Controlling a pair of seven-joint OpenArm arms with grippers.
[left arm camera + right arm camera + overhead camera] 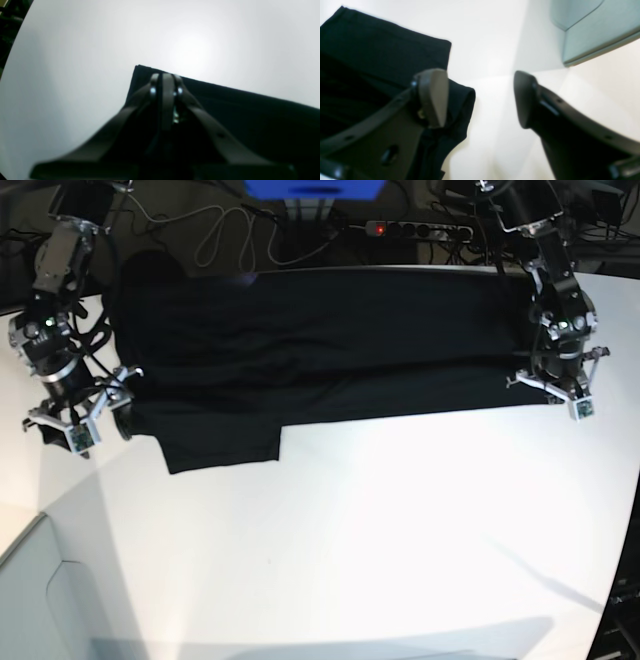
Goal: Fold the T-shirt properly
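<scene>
The black T-shirt (330, 350) lies spread across the far half of the white table (400, 530), plain side up, with one sleeve (220, 442) jutting toward me. My left gripper (563, 398) is at the shirt's right edge. In the left wrist view its jaws (165, 77) are pressed together above a corner of the black cloth (250, 112). My right gripper (80, 430) is at the shirt's left end. In the right wrist view it (478, 100) is open, with one finger (432, 97) over a folded bit of the shirt (382, 50) and the other (525, 100) over bare table.
A power strip (420, 228), cables and a blue object (315, 188) lie behind the table's far edge. A pale grey-green panel (50, 600) adjoins the table at the near left and also shows in the right wrist view (595, 30).
</scene>
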